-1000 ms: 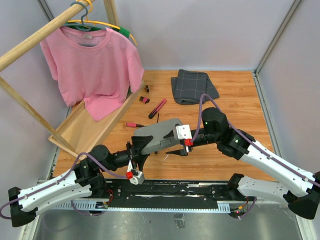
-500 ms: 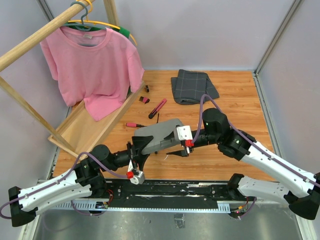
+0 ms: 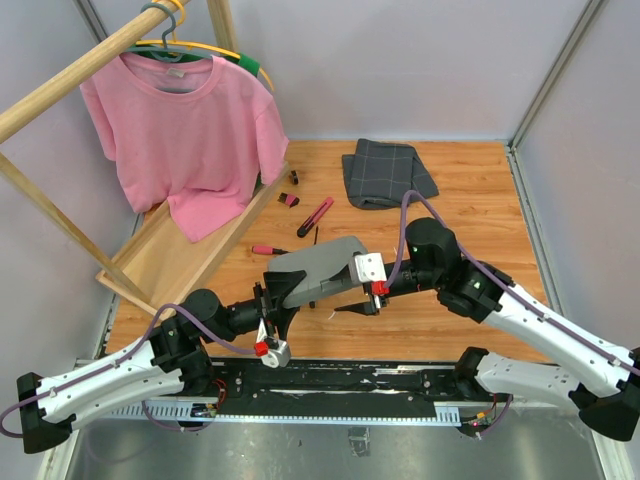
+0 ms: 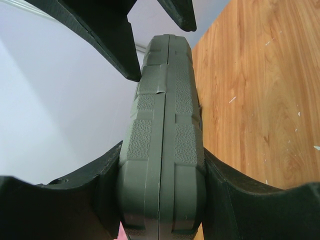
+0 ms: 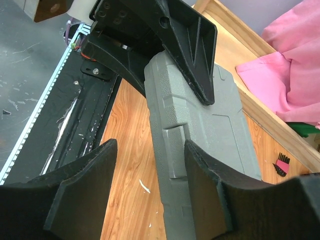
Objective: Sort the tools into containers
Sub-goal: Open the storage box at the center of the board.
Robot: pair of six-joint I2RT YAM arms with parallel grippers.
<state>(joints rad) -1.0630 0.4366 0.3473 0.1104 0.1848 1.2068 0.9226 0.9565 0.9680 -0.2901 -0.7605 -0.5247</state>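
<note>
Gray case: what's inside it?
Cannot be seen: the case is shut, its halves meeting along the seam in the left wrist view. The left gripper clamps its end. Tools lie outside on the table.

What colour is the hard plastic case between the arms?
The case is a dull grey-green, seen clearest in the left wrist view.

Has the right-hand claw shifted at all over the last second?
Yes, slightly. The right gripper has drifted toward the near table edge and to the right, away from the pink tool, while the grey tool case beside it stays put.
</note>
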